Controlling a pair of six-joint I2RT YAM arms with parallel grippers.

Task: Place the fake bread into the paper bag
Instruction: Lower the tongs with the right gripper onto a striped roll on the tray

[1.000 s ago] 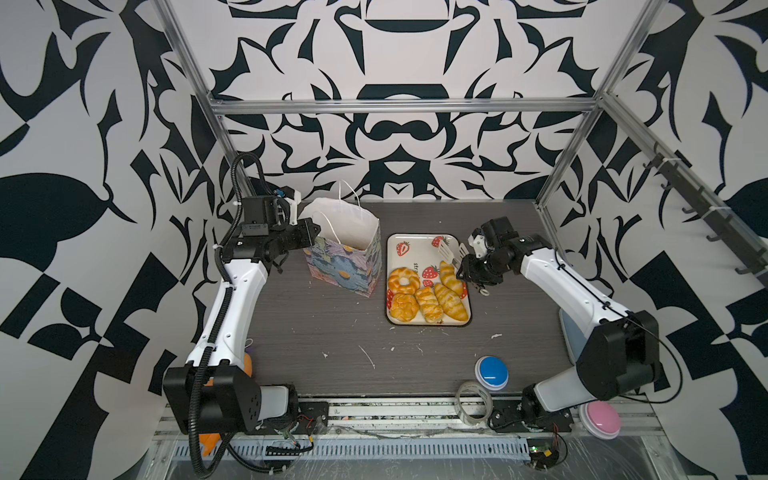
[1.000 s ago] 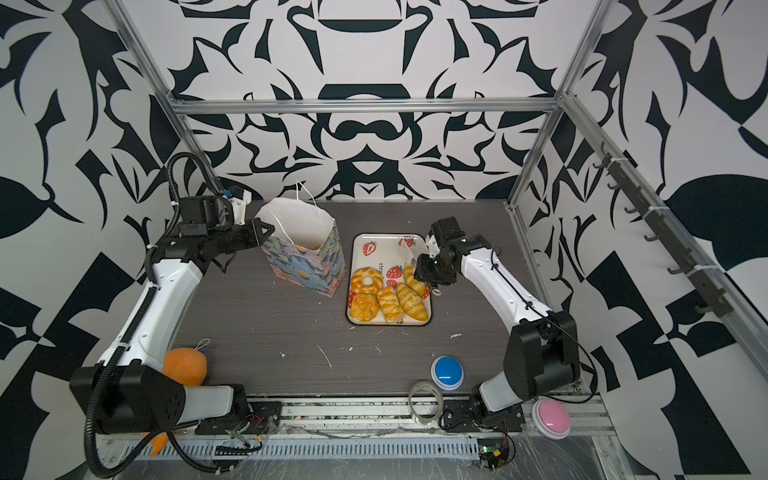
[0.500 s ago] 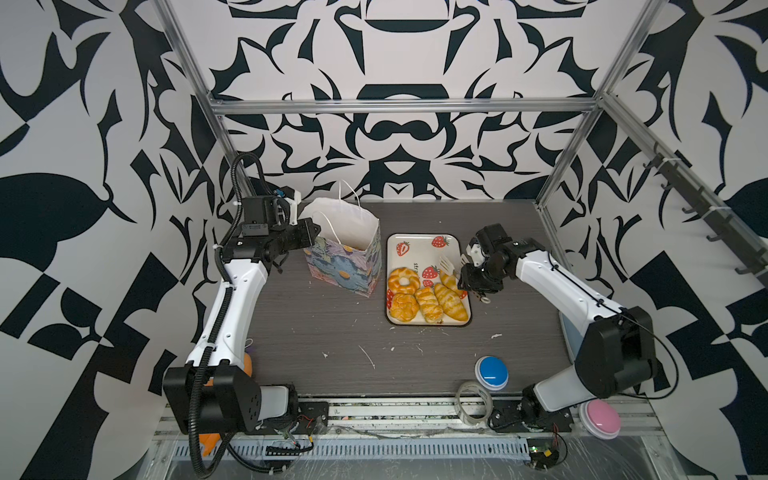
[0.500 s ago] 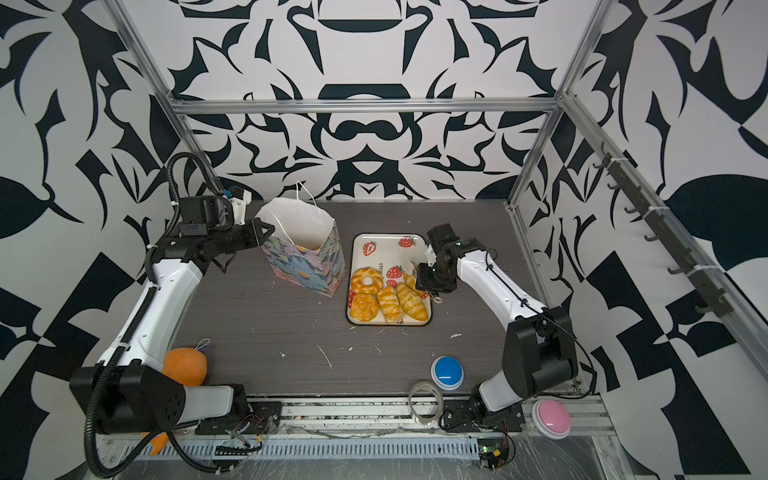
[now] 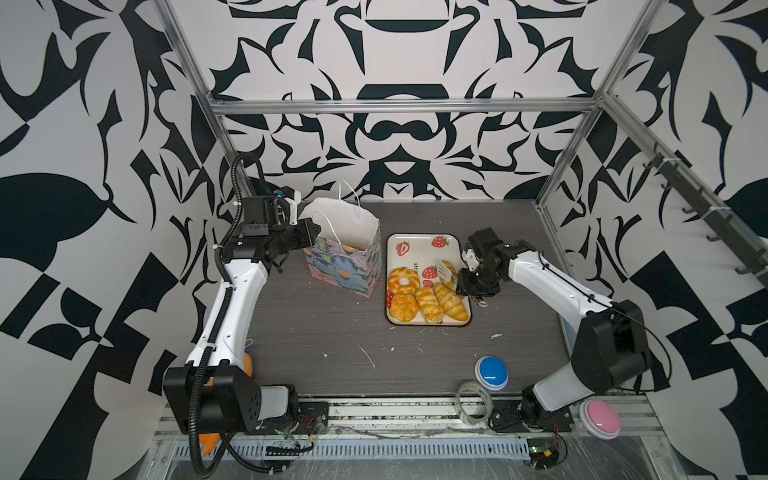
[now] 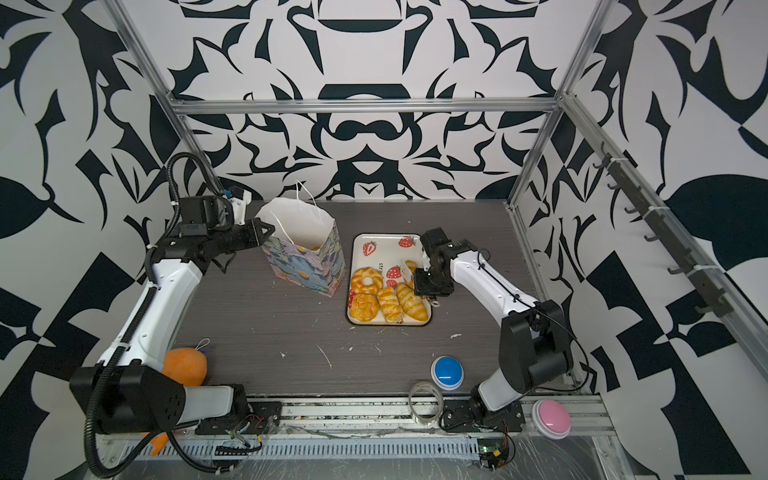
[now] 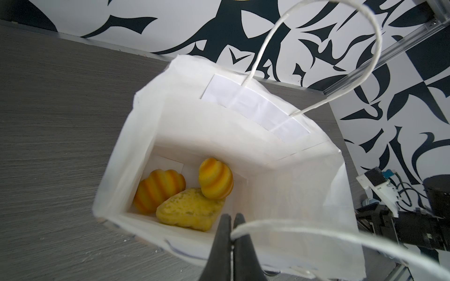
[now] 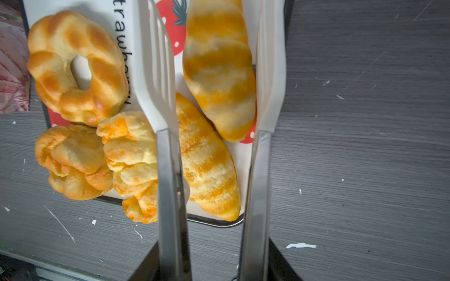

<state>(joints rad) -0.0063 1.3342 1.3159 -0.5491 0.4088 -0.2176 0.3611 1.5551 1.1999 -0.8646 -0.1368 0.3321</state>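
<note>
Black-and-white patterned walls surround a dark grey wood-grain table (image 5: 332, 332). At the far left an orange soft toy (image 6: 185, 365) sits by the base of the left arm. The left gripper (image 7: 232, 216) is pinched fully together on the near cord handle (image 7: 304, 227) of the paper bag (image 5: 349, 270), at the bag's left rim in both top views. The bag stands upright and open on the table. The left wrist view shows three pieces of fake bread on its white bottom: two striped pieces (image 7: 158, 189) and a pale crumbly one (image 7: 190, 211).

Just right of the bag lies a strawberry-printed tray (image 5: 415, 245) with five more pieces: a ring (image 5: 403, 280), a round bun (image 5: 404, 305), a croissant (image 5: 428, 305), a loaf (image 5: 451, 305) and a striped loaf (image 8: 219, 68) nearer the far right edge.

The right gripper (image 5: 465, 284) is partly closed around the metal arms of a pair of tongs (image 8: 170, 182) and holds them. The tongs' white slotted heads stand apart on either side of the striped loaf, one clearly off it and the other close against it. Whether that one touches is unclear.

Near the front right edge are a roll of tape (image 5: 473, 401), a blue button (image 5: 491, 371) and a pink button (image 5: 599, 419)
</note>
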